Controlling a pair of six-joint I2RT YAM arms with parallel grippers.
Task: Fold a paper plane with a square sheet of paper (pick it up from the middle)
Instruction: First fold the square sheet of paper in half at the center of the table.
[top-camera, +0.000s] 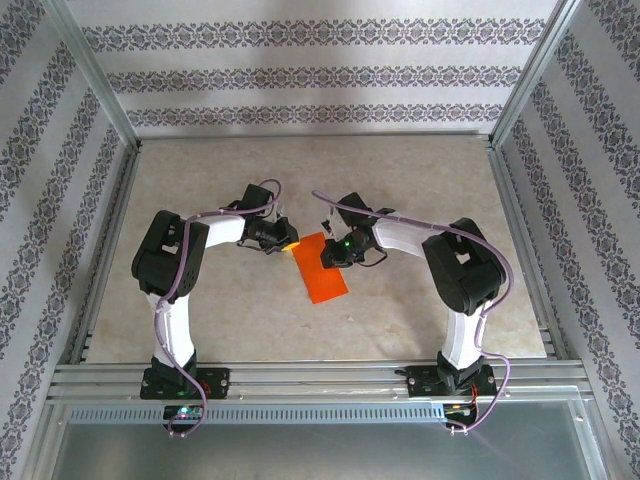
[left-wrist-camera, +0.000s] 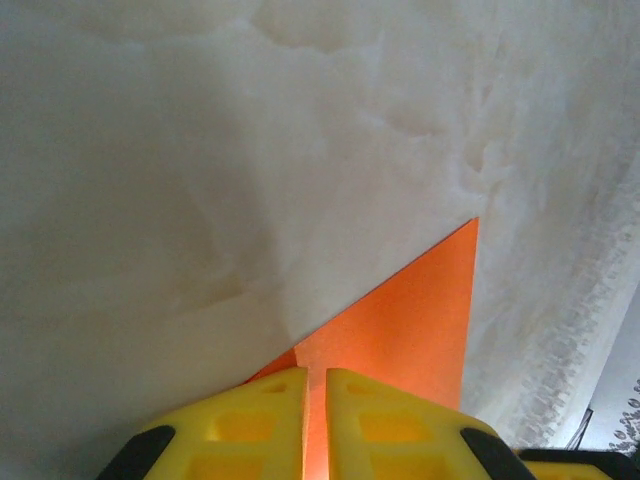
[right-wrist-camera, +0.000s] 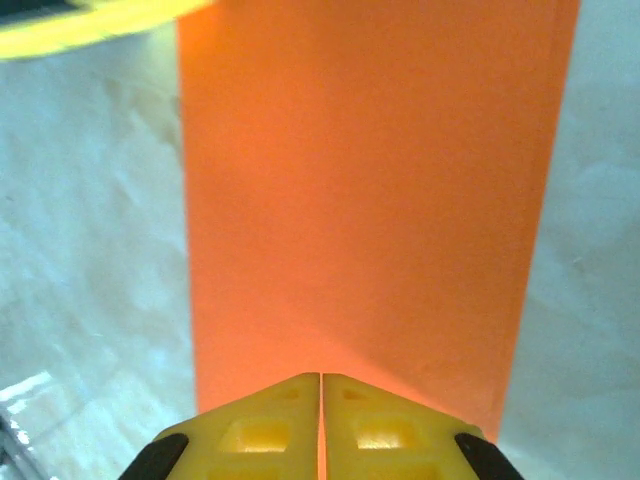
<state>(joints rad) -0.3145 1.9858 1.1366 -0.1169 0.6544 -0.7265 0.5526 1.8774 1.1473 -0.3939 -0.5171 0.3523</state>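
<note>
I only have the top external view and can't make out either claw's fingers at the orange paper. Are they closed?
Observer: In the left wrist view, the left claw has its yellow fingers together, and the bright orange-red paper sheet shows through the slit.
Operator: And the right?
Observer: The right claw is shut too, over the sheet's middle. I cannot tell whether it is pinching or pressing.
Operator: Is the paper wrinkled there?
Observer: No. In the right wrist view it runs ahead as a smooth strip with straight edges.

Arms elbow-out and inward, left tool (top-camera: 284, 238) and right tool (top-camera: 331, 252) near each other, jaws together.
</note>
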